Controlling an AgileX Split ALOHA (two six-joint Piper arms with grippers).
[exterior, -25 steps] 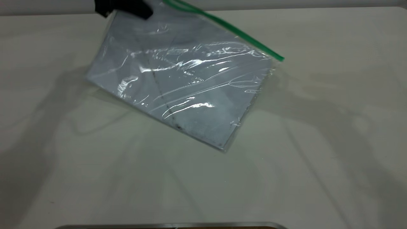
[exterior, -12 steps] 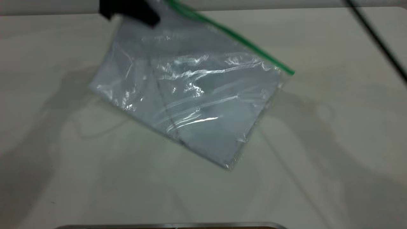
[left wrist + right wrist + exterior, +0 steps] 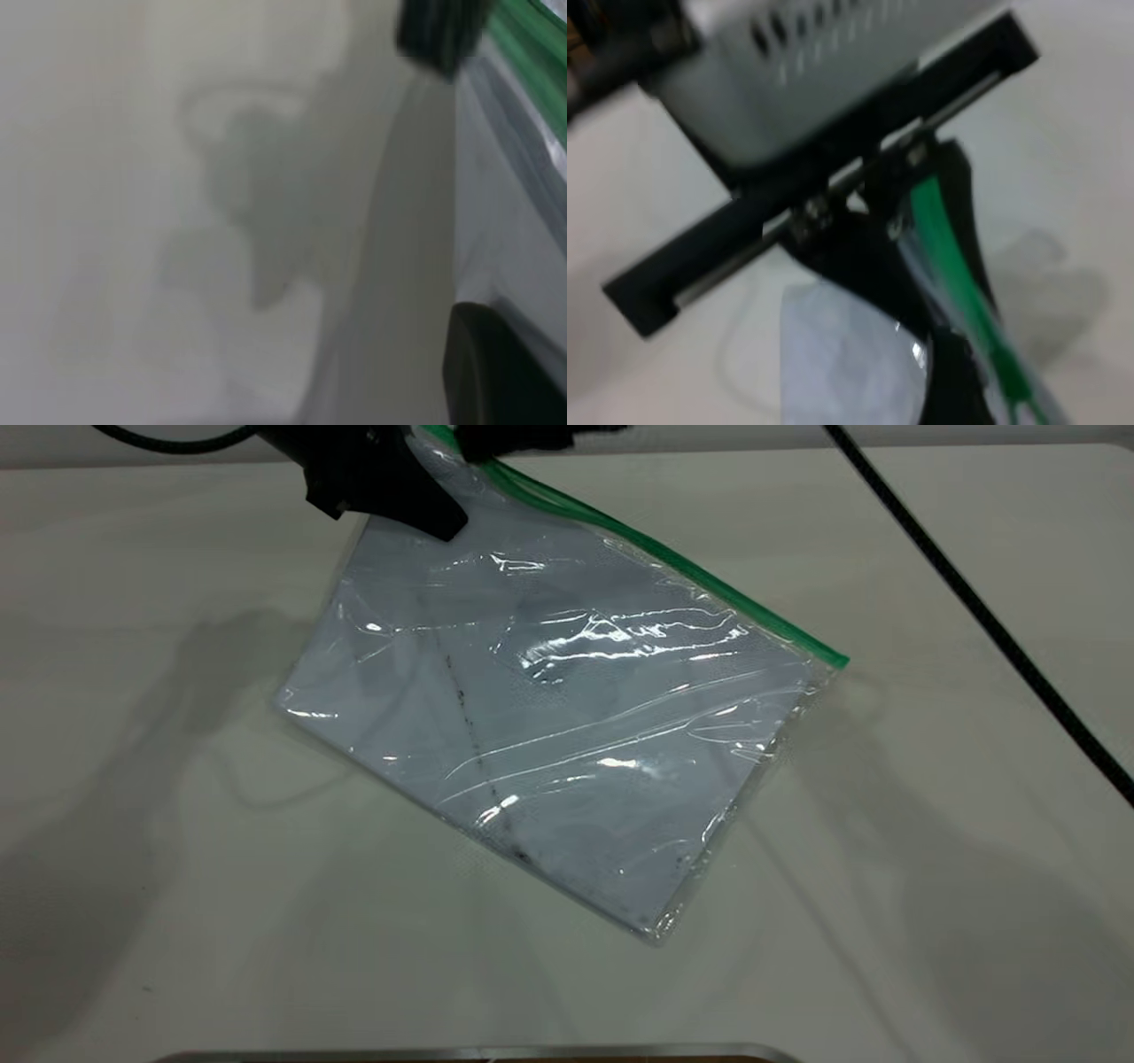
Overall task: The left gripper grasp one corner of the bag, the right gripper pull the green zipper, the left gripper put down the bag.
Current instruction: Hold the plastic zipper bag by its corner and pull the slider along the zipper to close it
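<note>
Surroundings: white table [image 3: 886, 921] lying under everything; black cable [image 3: 974, 607] crossing the right of the frame; metal edge [image 3: 478, 1052] showing at bottom centre.
Bag: bag [image 3: 567, 717] hanging tilted across the frame's centre, green zipper [image 3: 673, 567] running along its upper right edge.
Left gripper: left gripper [image 3: 390, 491] at upper left, fingers clamping the corner [image 3: 425, 465].
Right gripper: right gripper [image 3: 509, 438] at top centre, touching the zipper's upper end; finger spread cannot be told.
</note>
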